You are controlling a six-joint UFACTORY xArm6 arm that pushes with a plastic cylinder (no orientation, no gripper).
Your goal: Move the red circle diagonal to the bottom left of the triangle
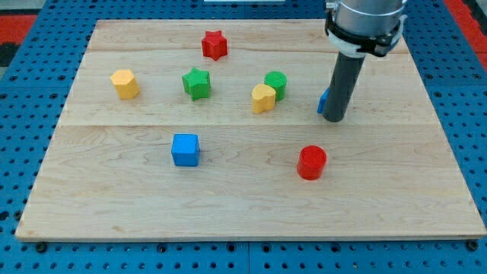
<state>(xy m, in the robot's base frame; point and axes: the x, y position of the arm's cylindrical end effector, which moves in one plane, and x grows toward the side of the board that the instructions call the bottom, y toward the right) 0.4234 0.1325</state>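
A wide grey metal cylinder carries a black ring with a white band under it. Below hangs the straight dark grey rod, smooth and round, ending in my tip [335, 119].

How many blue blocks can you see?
2. A blue cube sits at the view's lower left of the board. Another blue block peeks out at the view's right, mostly hidden behind my tip, so its shape is unclear.
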